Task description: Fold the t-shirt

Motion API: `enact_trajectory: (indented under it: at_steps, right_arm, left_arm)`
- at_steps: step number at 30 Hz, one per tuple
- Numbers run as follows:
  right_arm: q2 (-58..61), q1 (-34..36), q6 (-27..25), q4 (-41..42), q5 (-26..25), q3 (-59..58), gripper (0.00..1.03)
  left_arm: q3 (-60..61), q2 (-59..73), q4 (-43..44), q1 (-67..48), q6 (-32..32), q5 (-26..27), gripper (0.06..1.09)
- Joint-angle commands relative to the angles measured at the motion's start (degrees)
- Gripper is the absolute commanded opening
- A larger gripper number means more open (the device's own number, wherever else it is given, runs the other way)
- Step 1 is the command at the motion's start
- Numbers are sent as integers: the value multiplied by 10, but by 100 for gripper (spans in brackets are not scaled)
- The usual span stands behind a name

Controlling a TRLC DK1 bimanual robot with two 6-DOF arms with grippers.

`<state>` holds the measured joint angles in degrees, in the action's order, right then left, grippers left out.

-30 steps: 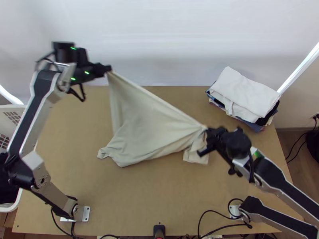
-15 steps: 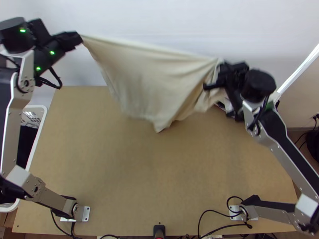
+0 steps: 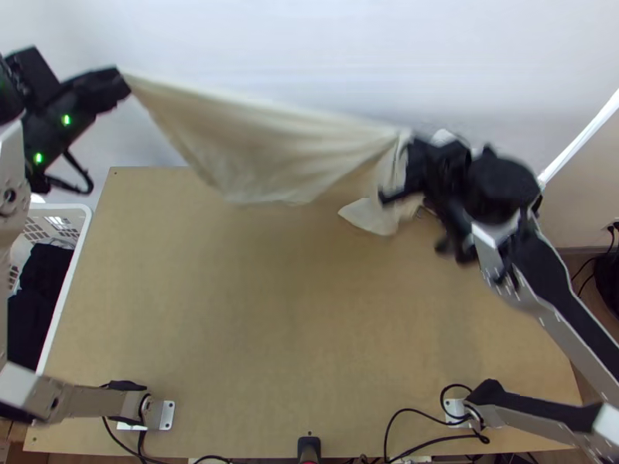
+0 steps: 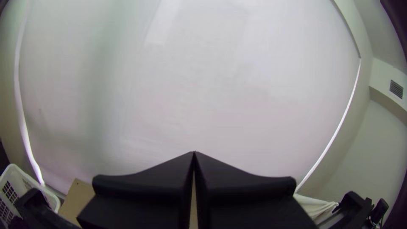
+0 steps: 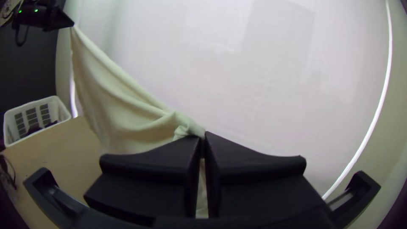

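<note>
Jaws closed both sides: left gripper [image 3: 124, 80] pinches one t-shirt [image 3: 263, 151] end, right gripper [image 5: 204, 136] a bunched part. Shirt's slung above table's [image 3: 309, 348] far edge. Unfolded, I'd say; spreading, folding remain.

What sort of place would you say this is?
Probably a laundry-folding workstation: two robot arms hold a cream shirt over a wooden table, with a white basket of dark cloth beside it.
</note>
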<state>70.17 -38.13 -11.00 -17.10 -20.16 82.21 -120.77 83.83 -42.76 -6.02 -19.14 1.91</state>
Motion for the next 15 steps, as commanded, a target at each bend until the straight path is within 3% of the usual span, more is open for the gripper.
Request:
enact_trajectory:
  at_steps: [1, 7, 10, 15]
  right_arm:
    - [-79, -39, 44, -46, -11, -67, 3]
    - [-140, -180, 159, -174, -8, -152, 3]
    - [-152, -198, 208, -199, 43, -194, 3]
    - [-140, -211, 228, -191, 86, -256, 3]
  left_arm:
    - [108, -48, -10, 6, 21, -5, 10]
    - [301, -120, 2, 4, 37, 5, 10]
    - [375, -151, 29, 3, 39, 15, 10]
    - [446, -166, 48, 5, 39, 15, 10]
